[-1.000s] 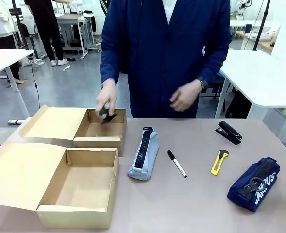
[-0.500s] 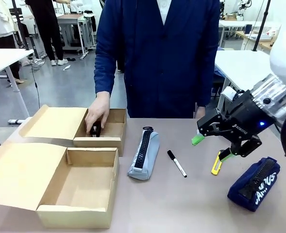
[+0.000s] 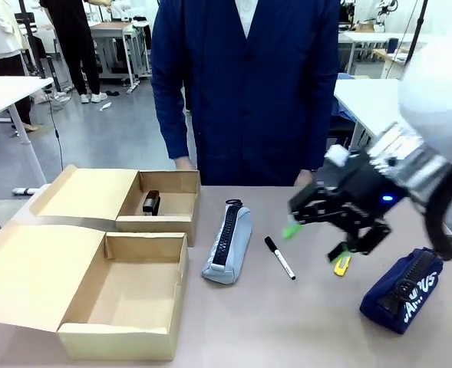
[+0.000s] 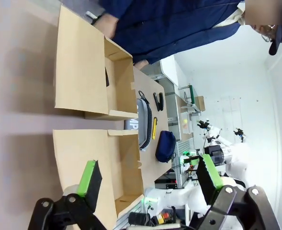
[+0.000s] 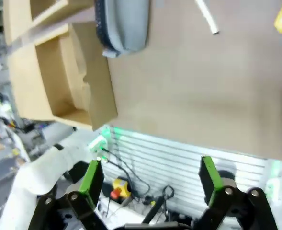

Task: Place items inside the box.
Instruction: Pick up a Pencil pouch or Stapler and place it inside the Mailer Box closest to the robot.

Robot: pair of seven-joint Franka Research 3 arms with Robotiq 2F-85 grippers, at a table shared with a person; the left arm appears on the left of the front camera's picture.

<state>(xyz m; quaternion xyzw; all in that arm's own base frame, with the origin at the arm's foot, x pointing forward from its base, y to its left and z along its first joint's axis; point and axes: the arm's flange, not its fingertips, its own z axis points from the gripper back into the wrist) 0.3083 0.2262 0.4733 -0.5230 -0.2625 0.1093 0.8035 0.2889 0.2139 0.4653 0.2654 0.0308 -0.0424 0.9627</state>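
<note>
Front view. The right gripper (image 3: 318,241) hung over the table (image 3: 287,330), jaws released and wide apart, nothing between the green pads. It sat above the gap between the black-capped white marker (image 3: 279,258) and the yellow utility knife (image 3: 341,266); the knife was partly hidden behind the lower finger. The light grey zip pouch (image 3: 227,244) lay just left of the marker, beside the far box (image 3: 156,224). A black stapler (image 3: 150,204) rested inside the far box, against its left wall. The near box (image 3: 122,337) stood open in front of it, lid folded out to the left. The navy "CAMPUS" zip pouch (image 3: 402,291) lay at the table's right edge, under the arm. A person (image 3: 249,84) in a dark blue coat stood at the far side.

Left wrist view. The left gripper (image 4: 148,172) was released, fingers spread wide and holding nothing, well back from both boxes. A second black stapler (image 4: 158,101) lay on the table beyond the grey pouch, near the knife.

Right wrist view. The same open jaws looked down on bare table. The grey pouch, the marker's tail and the knife's tip lay along the top edge, blurred.
</note>
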